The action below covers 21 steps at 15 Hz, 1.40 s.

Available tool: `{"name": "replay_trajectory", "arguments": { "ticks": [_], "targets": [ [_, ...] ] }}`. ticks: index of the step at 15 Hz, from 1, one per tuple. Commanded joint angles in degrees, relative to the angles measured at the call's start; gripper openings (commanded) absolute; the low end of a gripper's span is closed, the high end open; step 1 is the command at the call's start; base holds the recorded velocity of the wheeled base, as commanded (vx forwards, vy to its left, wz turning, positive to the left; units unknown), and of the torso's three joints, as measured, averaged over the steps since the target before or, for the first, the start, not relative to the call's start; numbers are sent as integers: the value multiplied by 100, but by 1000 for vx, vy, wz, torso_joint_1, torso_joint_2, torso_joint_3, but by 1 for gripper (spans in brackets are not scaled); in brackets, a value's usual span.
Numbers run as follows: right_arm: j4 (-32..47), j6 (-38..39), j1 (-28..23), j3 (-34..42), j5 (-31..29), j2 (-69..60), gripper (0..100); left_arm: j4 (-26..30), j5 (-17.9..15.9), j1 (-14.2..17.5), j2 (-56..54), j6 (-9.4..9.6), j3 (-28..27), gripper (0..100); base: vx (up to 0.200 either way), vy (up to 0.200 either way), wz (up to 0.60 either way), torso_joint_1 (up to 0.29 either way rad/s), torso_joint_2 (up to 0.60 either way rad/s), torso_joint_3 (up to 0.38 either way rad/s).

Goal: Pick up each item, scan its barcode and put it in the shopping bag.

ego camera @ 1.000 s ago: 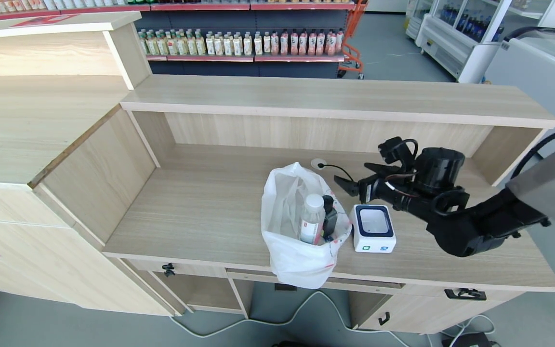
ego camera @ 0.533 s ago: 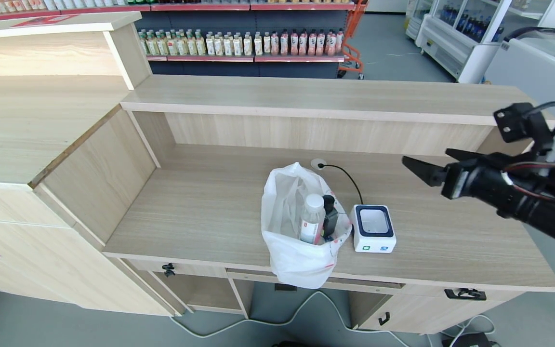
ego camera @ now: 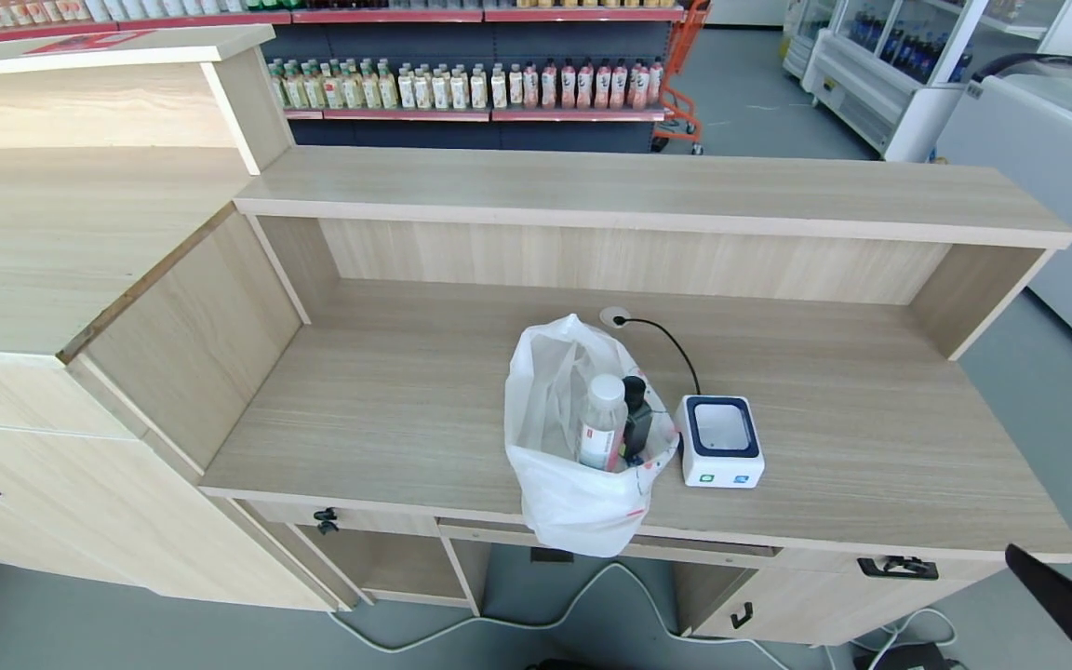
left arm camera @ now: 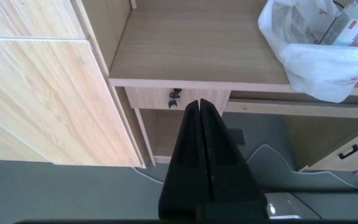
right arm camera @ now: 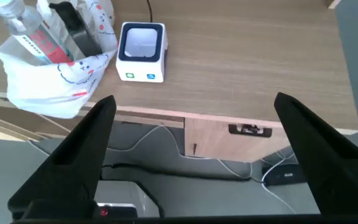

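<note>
A white plastic shopping bag (ego camera: 573, 493) stands at the counter's front edge. A clear bottle (ego camera: 603, 423) with a white cap and a dark item (ego camera: 636, 419) stand upright inside it. Just right of the bag sits the white barcode scanner (ego camera: 722, 439), window facing up. My right gripper (right arm camera: 194, 102) hangs open and empty, above and in front of the counter's right end; one finger (ego camera: 1071, 605) shows in the head view. My left gripper (left arm camera: 199, 104) is shut on nothing, low in front of the counter, left of the bag (left arm camera: 316, 56).
The scanner's black cable (ego camera: 671, 340) runs back to a grommet in the wooden counter (ego camera: 387, 400). A raised ledge (ego camera: 648, 191) walls the back and a taller cabinet the left. Drawers with black handles (ego camera: 897, 566) lie under the front edge.
My right arm has drawn back from above the scanner, swinging right and up off the counter to the head view's lower right corner. The bag, its contents and the scanner have not moved.
</note>
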Motion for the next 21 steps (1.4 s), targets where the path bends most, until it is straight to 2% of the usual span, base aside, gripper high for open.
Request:
{"name": "replay_trajectory", "arguments": {
  "ticks": [1, 3, 5, 7, 10, 21],
  "targets": [
    [1261, -42, -648, 413, 269, -2122, 100, 0, 1, 1, 1, 0, 1, 0, 0, 0, 0, 0, 0, 0],
    [2140, -173, -912, 413, 331, -3027, 100, 0, 1, 1, 1, 0, 1, 0, 0, 0, 0, 0, 0, 0],
    [2465, -173, -885, 413, 278, -3458, 100, 0, 1, 1, 1, 0, 1, 0, 0, 0, 0, 0, 0, 0],
    [2544, -182, -622, 413, 260, -3827, 100, 0, 1, 1, 1, 0, 1, 0, 0, 0, 0, 0, 0, 0],
    [2623, -217, -604, 413, 418, -4267, 100, 0, 1, 1, 1, 0, 1, 0, 0, 0, 0, 0, 0, 0],
    [2676, -165, -604, 413, 418, -4267, 100, 0, 1, 1, 1, 0, 1, 0, 0, 0, 0, 0, 0, 0]
  ]
}}
